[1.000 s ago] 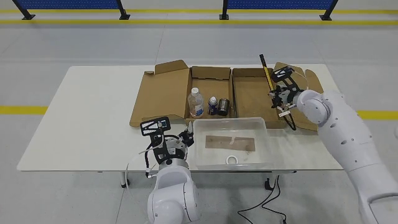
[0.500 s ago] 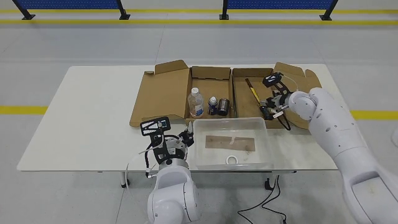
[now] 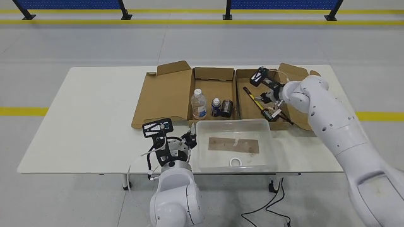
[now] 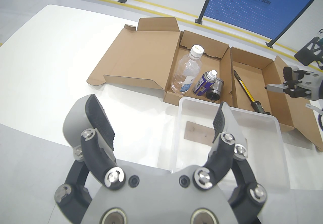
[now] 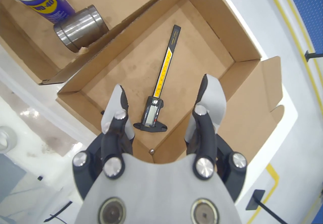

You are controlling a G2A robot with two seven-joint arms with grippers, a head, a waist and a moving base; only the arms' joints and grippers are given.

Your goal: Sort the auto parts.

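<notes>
1. The caliper (image 5: 161, 83) – black, with a yellow scale – lies flat and slantwise on the floor of the right-hand cardboard box (image 3: 243, 110), just right of centre in the top view.
2. The right gripper (image 5: 163, 86) hangs over that box above the caliper's display end. Its fingers are spread wide with nothing between them.
3. The left-hand cardboard box (image 3: 214, 87) sits at the middle of the top view, its side against the right-hand one. A water bottle (image 3: 199, 104), a blue spray can (image 3: 216, 106) and a steel cylinder (image 3: 227, 107) sit side by side near its front wall. The can and the cylinder are just beside each other.
4. A clear plastic bin (image 3: 233, 121) stands on the white worktop (image 3: 95, 113) just in front of both boxes, at lower centre of the top view. It holds a flat brown plate (image 3: 233, 144) and, nearer the front wall, a small white ring (image 3: 235, 161), the two apart.
5. The left gripper (image 4: 156, 109) is at lower left of centre in the top view, above the worktop by the bin's left wall – fingers apart and empty.
</notes>
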